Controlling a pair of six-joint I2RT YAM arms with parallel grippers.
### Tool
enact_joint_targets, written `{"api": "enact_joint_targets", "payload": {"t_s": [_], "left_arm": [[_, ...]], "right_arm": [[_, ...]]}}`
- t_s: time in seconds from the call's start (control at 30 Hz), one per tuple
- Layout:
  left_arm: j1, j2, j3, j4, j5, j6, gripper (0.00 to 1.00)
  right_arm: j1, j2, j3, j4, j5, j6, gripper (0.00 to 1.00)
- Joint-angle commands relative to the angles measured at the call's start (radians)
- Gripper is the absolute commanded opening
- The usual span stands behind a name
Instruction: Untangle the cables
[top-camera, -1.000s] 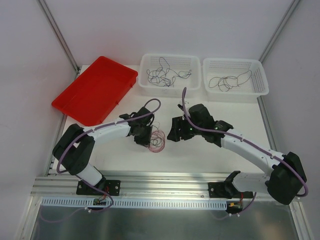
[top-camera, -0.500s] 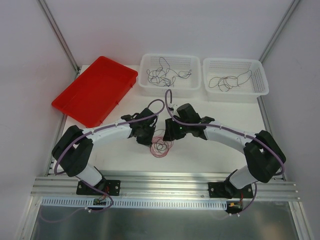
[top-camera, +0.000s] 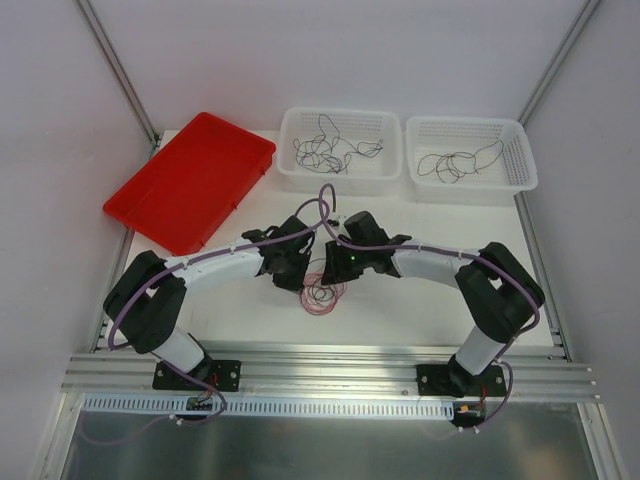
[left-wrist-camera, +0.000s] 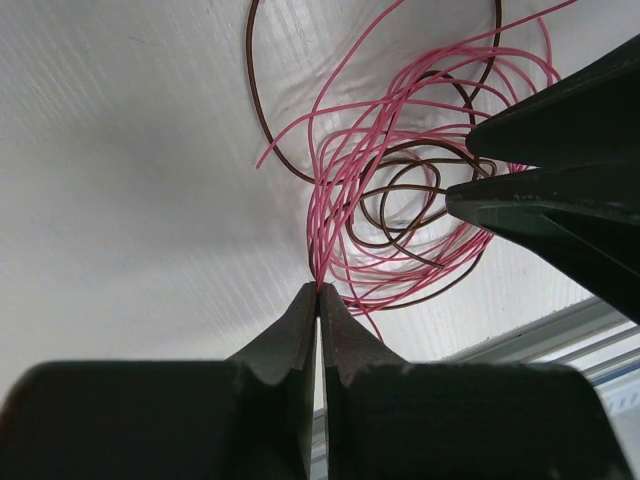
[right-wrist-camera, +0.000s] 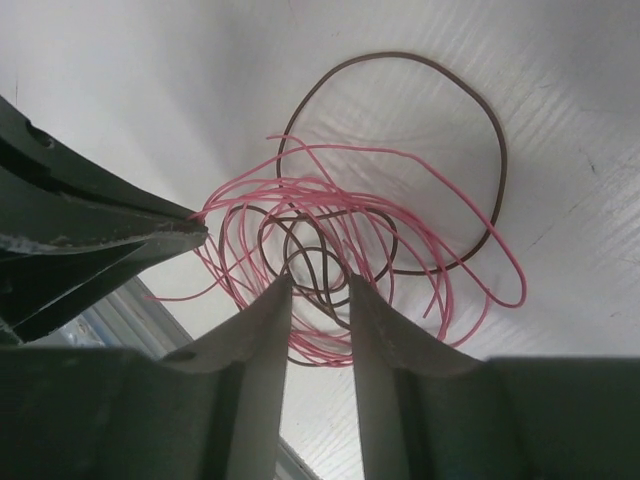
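Observation:
A tangle of thin cables (top-camera: 322, 290) lies on the white table between both arms: a pink wire (left-wrist-camera: 345, 170) coiled in many loops and a dark brown wire (right-wrist-camera: 400, 160) wound through it. My left gripper (left-wrist-camera: 319, 290) is shut on a bundle of pink strands at the tangle's edge. My right gripper (right-wrist-camera: 320, 282) is open, its fingertips astride the dark loops in the middle of the tangle. The two grippers (top-camera: 300, 275) (top-camera: 335, 270) face each other closely over the tangle.
A red tray (top-camera: 190, 180) lies at the back left. Two white baskets (top-camera: 340, 120) (top-camera: 470, 128) at the back each hold dark thin wires. An aluminium rail (top-camera: 330, 370) runs along the near table edge.
My right arm has swung left and brought its gripper to the tangle, opposite the left gripper. The left gripper shifted slightly right with the pink wire.

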Motion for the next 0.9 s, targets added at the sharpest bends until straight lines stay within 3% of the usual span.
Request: {"api": "enact_joint_targets", "payload": {"t_s": [0.0,0.07,0.27,0.57,0.87], "left_arm": [[-0.001,-0.02,0.001,-0.007,-0.024,0.015,0.0],[-0.001,-0.018,0.001,-0.008,-0.022,0.015,0.0],[0.001,-0.018,-0.008,-0.009,-0.045,0.009,0.0],[0.062,-0.02,-0.034,-0.029,-0.05,-0.01,0.0],[0.116,-0.035,-0.068,-0.052,-0.062,0.003,0.0]], "right_arm": [[0.004,0.017,0.028,0.056,-0.007,0.009,0.29],[0.006,0.023,0.029,0.056,-0.01,0.009,0.27],[0.004,-0.04,0.029,0.025,-0.009,-0.007,0.01],[-0.056,-0.343,0.068,-0.191,0.017,-0.057,0.01],[-0.318,-0.719,0.173,-0.369,-0.024,-0.085,0.01]]}}
